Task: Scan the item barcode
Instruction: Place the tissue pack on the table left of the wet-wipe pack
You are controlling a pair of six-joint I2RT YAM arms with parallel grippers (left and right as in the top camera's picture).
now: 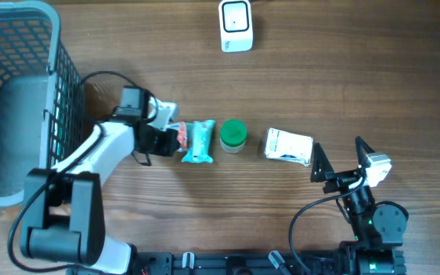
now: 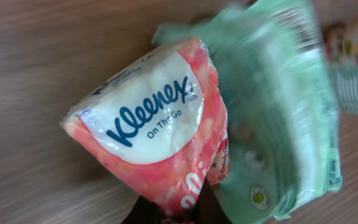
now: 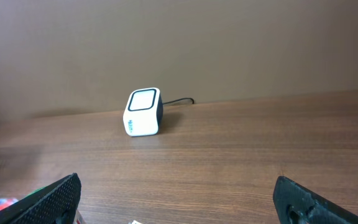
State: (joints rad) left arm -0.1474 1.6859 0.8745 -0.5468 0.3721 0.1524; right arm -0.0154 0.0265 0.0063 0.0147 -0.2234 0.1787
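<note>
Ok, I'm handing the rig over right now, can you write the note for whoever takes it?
The left claw is shut on the tissue pack, pinching its edge, right beside the wipes pack.
The right claw is open, holding nothing, near the white packet.
The scanner stands at the far side, apart from the items.
Done: tissue pack gripped.
Left: set it down beside the wipes pack; the wipes pack, green-lidded jar and white packet wait in the row.

Grey basket (image 1: 66,84), wooden table (image 1: 357,76), perhaps green-lidded jar (image 1: 233,135)
</note>
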